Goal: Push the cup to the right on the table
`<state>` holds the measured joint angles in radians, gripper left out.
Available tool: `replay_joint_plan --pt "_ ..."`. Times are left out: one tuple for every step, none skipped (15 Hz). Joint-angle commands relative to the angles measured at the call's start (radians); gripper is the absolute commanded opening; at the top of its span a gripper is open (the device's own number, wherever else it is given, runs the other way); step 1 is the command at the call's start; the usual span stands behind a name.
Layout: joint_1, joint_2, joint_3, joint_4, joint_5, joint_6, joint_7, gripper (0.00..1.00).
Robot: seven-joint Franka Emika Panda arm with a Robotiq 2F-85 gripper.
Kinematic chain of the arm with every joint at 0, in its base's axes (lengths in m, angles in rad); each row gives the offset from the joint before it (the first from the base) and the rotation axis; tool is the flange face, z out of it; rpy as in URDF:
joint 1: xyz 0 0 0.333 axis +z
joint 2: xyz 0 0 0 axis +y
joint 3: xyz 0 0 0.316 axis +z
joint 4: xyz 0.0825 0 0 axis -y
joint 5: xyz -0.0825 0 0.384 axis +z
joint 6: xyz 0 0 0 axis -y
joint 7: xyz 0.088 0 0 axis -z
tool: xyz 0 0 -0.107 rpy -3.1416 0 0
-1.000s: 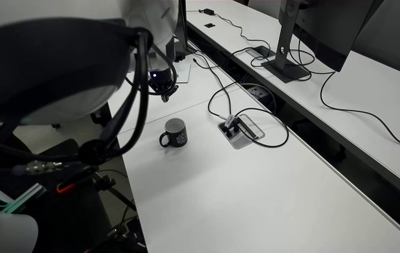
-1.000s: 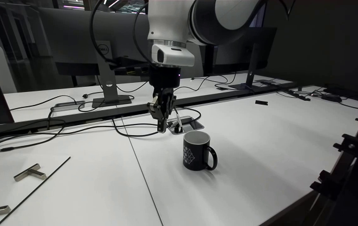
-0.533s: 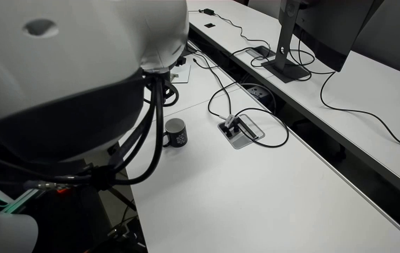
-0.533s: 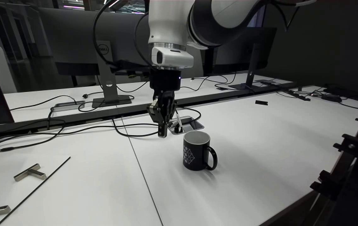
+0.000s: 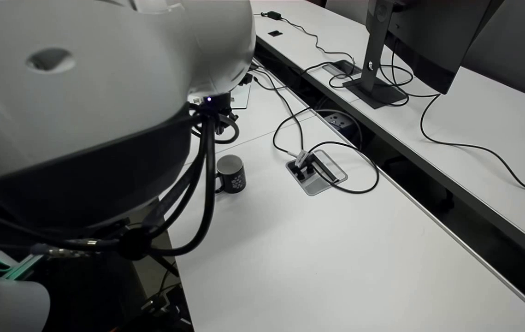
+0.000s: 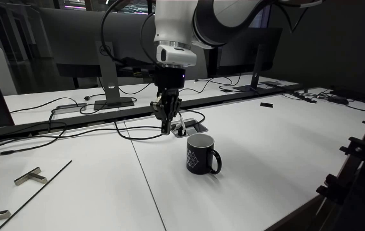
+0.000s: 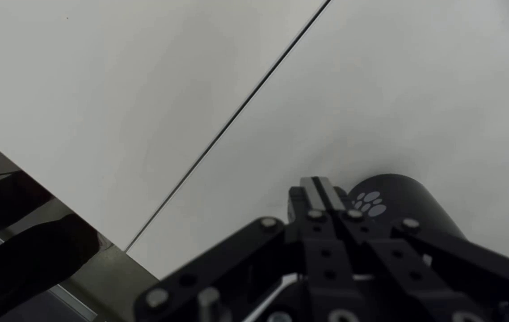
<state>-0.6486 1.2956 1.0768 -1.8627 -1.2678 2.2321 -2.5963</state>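
I have the dark mug [image 6: 200,157] standing upright on the white table [image 6: 265,141], just past the seam [image 7: 246,102], its handle [image 6: 219,160] pointing away from the cable box [image 5: 315,186]. My tool [image 7: 318,188] hangs on the seam side of it, plainly apart from it in an exterior view; its fingers sit together, only a thin dark line between the pads and nothing held. That suits me: one narrow, stiff pusher. I read the step as lining up for the push, taking right to mean away from the seam, so the contact side looks well chosen. The tips seem to hang well up, above the rim, and I would bring them down before touching, so they meet the mug low on its wall; a shove near the rim could tip it. The wrist view gives me only part of the mug, at lower right behind the fingers, and I cannot tell from it whether I am square to the middle. I would settle that first, because off-centre contact would likely spin the mug, and the handle's weight may add to that. Then I'd creep sideways along the table's length, wrist unturned, keeping clear of the cable box, and back straight off before lifting.
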Motion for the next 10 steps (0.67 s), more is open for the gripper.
replay_joint_plan --pt "0.000 0.000 0.001 0.001 0.000 0.000 0.000 0.01" --pt "0.000 0.000 0.001 0.001 0.000 0.000 0.000 0.01" --pt "0.000 0.000 0.001 0.001 0.000 0.000 0.000 0.01" --pt "0.000 0.000 0.001 0.001 0.000 0.000 0.000 0.01" --pt "0.000 0.000 0.001 0.001 0.000 0.000 0.000 0.01" --pt "0.000 0.000 0.001 0.001 0.000 0.000 0.000 0.00" --pt "0.056 -0.096 -0.084 -0.007 0.105 0.101 -0.014 0.00" --pt "0.068 -0.099 -0.103 -0.004 0.135 0.129 -0.002 0.00" --pt "0.088 -0.115 -0.135 -0.004 0.175 0.168 -0.001 0.00" --pt "0.110 -0.135 -0.167 -0.009 0.215 0.205 0.004 0.00"
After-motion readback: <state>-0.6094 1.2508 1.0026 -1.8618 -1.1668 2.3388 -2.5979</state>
